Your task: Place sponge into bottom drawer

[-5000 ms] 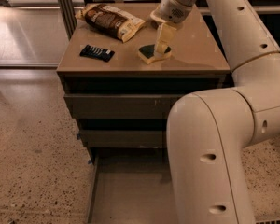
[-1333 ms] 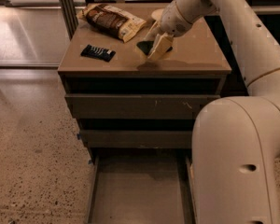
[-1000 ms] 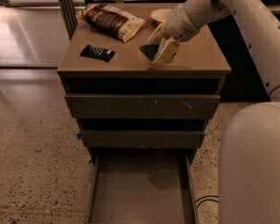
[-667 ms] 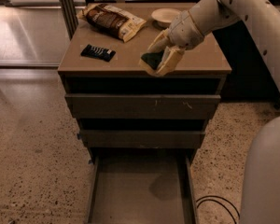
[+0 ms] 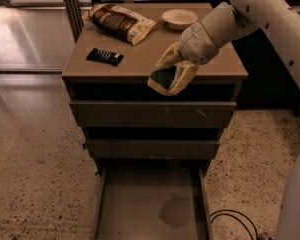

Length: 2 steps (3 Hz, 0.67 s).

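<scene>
Slopes from upper right down-left to frame centre: white arm [image 5: 250, 14]. Ends in gripper [image 5: 168, 84] just past front edge of cabinet top [image 5: 155, 59], fingers clamped on sponge [image 5: 163, 77], dark face out, held in air at centre. Well below at lower centre: bottom drawer [image 5: 140, 214], pulled out. Upper left: snack bag [image 5: 121, 22] and black bar [image 5: 105, 56], print unreadable. Top centre: 1 bowl [image 5: 179, 18].

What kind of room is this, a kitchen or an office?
Probably an office snack corner or test kitchen: a drawer cabinet bearing a snack bag and bowl, on a speckled floor. The end effector holds the sponge at the cabinet's front edge.
</scene>
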### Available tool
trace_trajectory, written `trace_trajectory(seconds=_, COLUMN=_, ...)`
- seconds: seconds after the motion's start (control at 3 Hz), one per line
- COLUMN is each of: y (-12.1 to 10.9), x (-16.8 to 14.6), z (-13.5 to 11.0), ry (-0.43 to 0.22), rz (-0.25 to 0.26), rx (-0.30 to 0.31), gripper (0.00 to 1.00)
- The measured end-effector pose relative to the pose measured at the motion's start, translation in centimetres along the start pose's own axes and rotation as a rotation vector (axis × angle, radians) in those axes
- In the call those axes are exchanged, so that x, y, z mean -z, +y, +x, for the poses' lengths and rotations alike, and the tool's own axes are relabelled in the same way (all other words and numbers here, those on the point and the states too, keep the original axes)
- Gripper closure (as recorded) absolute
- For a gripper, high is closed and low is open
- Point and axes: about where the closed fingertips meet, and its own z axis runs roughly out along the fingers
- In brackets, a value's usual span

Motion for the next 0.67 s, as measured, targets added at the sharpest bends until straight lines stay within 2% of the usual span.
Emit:
trace_trajectory(seconds=0.33, y=0.7, x=-0.1, z=-1.2, ry=0.025, rz=0.002, rx=0.011, gripper=1.0)
trace_trajectory(seconds=0.67, y=4.0, x=0.4, z=-4.2, ry=0.064, rz=-0.027, rx=0.013, gripper=1.0)
